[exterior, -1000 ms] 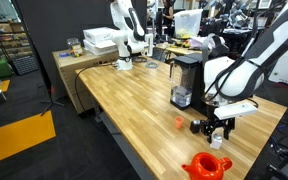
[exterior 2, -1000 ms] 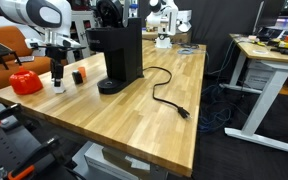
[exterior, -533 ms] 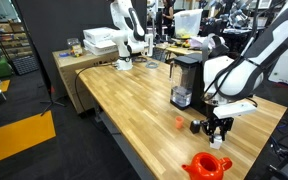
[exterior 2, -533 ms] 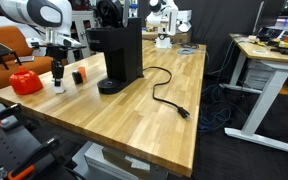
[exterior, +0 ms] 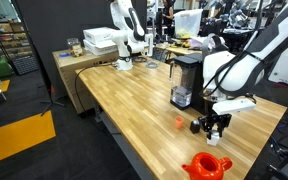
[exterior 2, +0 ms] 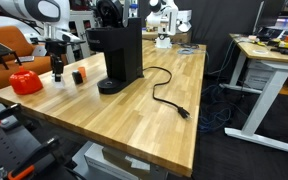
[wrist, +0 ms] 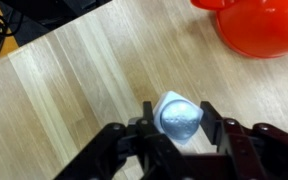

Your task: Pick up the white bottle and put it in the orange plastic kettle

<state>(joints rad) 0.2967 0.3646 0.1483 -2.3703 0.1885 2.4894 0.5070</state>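
Gripper (wrist: 180,126) is clamped on the white bottle (wrist: 178,114), fingers snug against both sides, over the desk (wrist: 74,90), a pale butcher-block top with visible planks. The orange plastic kettle (wrist: 256,24) sits near the bottle, not touching it. Farther along the same desk stands a tall black coffee maker (exterior 2: 120,52), its black cable (exterior 2: 166,92) snaking across the wood. The room looks like a busy lab: more desks, a dark floor and an orange floor mat (exterior: 19,135).

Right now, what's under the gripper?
Wrist view shows the white bottle clamped between the fingers of the gripper, with bare wooden table below. The bottle covers its own base, so whether it rests on the table can't be seen.
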